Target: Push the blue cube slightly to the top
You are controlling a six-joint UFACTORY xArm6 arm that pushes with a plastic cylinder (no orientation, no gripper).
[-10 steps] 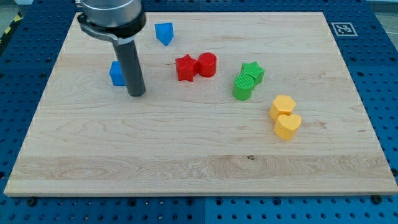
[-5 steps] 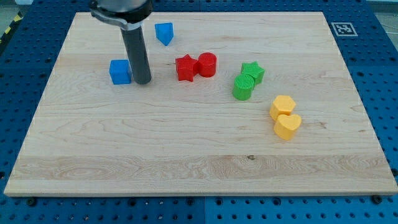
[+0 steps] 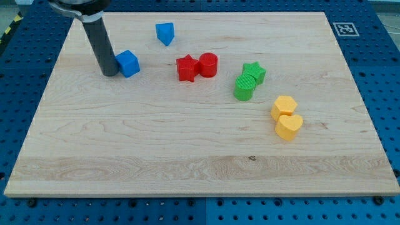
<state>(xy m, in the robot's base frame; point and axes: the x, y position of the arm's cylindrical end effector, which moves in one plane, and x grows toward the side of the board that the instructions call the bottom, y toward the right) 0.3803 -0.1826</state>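
The blue cube (image 3: 129,63) lies at the upper left of the wooden board (image 3: 200,162), turned a little on its base. My tip (image 3: 109,73) rests on the board right against the cube's left side, slightly lower in the view. The dark rod rises from there to the view's top left.
A second blue block (image 3: 165,32), wedge-like, lies above and right of the cube. A red star (image 3: 186,68) touches a red cylinder (image 3: 209,64). A green star (image 3: 254,72) and green cylinder (image 3: 244,87) sit mid-right. A yellow hexagon (image 3: 284,106) and yellow heart (image 3: 289,126) lie further right.
My tip went from the cube's right side round to its left side. The blue cube has shifted a little to the right and up and has turned slightly.
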